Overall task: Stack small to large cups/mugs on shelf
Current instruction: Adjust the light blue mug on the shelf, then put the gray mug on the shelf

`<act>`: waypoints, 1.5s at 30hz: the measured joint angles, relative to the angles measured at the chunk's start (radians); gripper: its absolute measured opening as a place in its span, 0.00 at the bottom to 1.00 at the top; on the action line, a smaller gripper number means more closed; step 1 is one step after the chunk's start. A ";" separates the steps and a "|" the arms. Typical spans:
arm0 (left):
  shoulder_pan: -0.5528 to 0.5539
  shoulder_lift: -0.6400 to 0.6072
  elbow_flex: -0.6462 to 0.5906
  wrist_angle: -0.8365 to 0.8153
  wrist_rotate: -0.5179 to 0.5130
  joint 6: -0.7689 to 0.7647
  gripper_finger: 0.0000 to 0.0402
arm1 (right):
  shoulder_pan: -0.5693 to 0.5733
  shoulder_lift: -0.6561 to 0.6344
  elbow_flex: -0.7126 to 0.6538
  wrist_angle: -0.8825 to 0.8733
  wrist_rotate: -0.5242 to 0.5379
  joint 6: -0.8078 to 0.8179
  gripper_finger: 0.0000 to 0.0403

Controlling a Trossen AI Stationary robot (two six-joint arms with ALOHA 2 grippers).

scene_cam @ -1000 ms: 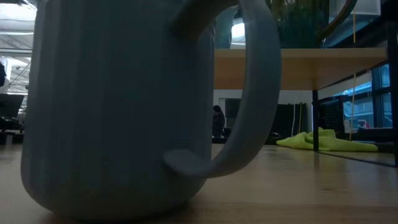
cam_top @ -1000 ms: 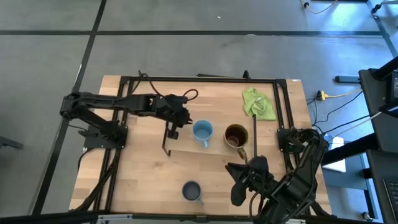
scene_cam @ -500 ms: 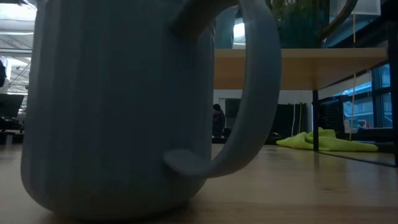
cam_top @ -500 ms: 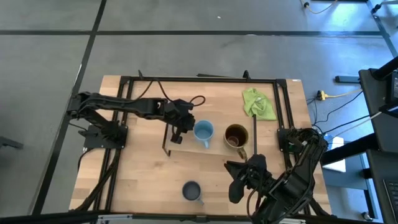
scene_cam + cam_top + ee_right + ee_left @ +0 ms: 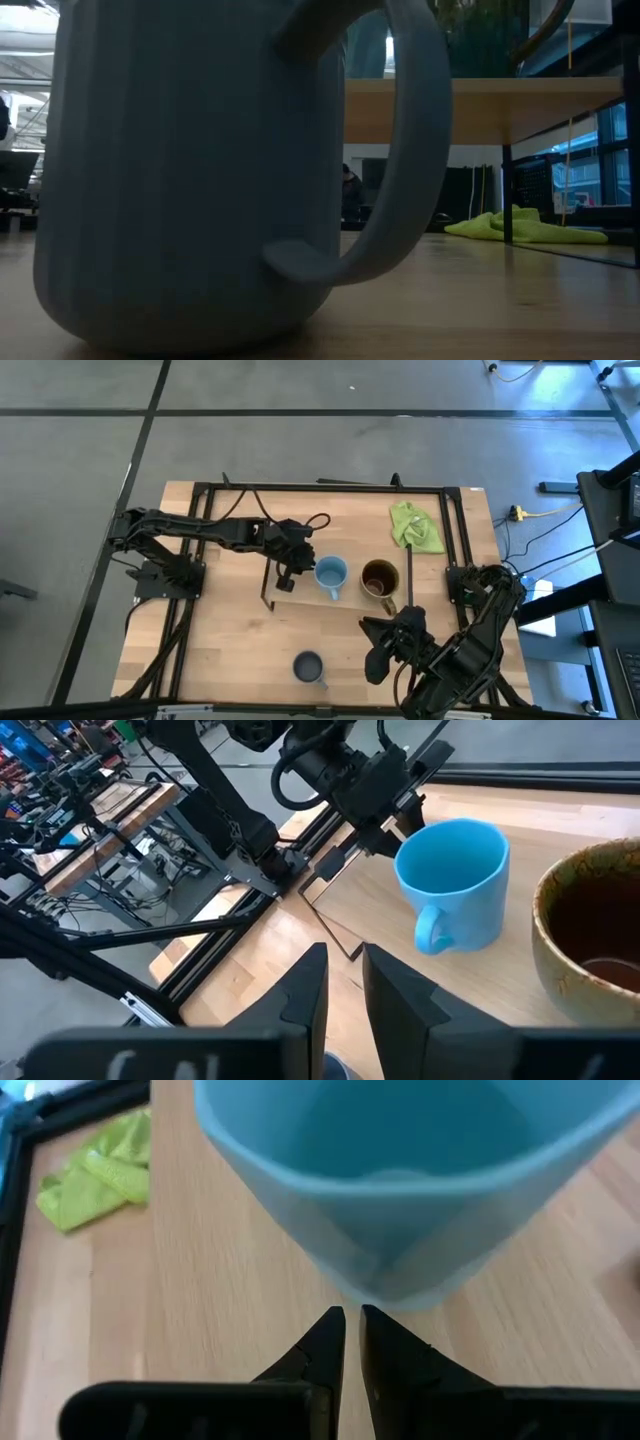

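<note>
Left gripper (image 5: 296,563), its two dark fingers (image 5: 322,1342) drawn almost together with only a thin slit between them and holding nothing, sits low on the low light-wood shelf with thin black end frames (image 5: 300,598), its tips right at the near wall of the light blue handled mug (image 5: 330,573). Against the picture from half a second back, that mug has slid a little toward the larger brown mug with the glossy dark inside (image 5: 379,578), with the left gripper close behind it; the two mugs now stand near each other on the shelf but not touching. Right gripper (image 5: 375,657) hangs above the front of the wooden table (image 5: 230,650), its fingers (image 5: 305,990) close together and empty, and it has shifted only slightly. Dark grey-blue ribbed mug (image 5: 309,667) stands alone at the table's front edge, unmoved, filling most of the low view. Lime-green cloth (image 5: 415,526) lies at the back right, where it was. No writing or brand mark can be read on any of these.
</note>
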 joint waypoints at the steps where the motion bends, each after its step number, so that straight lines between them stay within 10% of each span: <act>1: 0.000 0.000 0.000 -0.011 -0.003 0.000 0.07 | 0.000 0.000 0.000 0.000 0.000 0.000 0.17; 11: -0.048 -0.070 0.000 -0.246 -0.083 -0.070 0.07 | 0.000 0.000 0.000 0.000 -0.089 -0.071 0.17; 20: -0.442 -0.244 0.002 -0.295 -0.089 -0.365 0.07 | 0.000 0.000 0.000 0.000 -0.129 -0.108 0.17; 27: -0.697 -0.102 0.000 -0.324 -0.251 -0.412 0.13 | 0.000 0.000 0.000 -0.001 -0.168 -0.076 0.18; 45: -0.782 0.259 0.292 -0.291 -0.187 -0.175 0.27 | 0.084 0.000 0.000 0.000 -0.224 0.047 0.39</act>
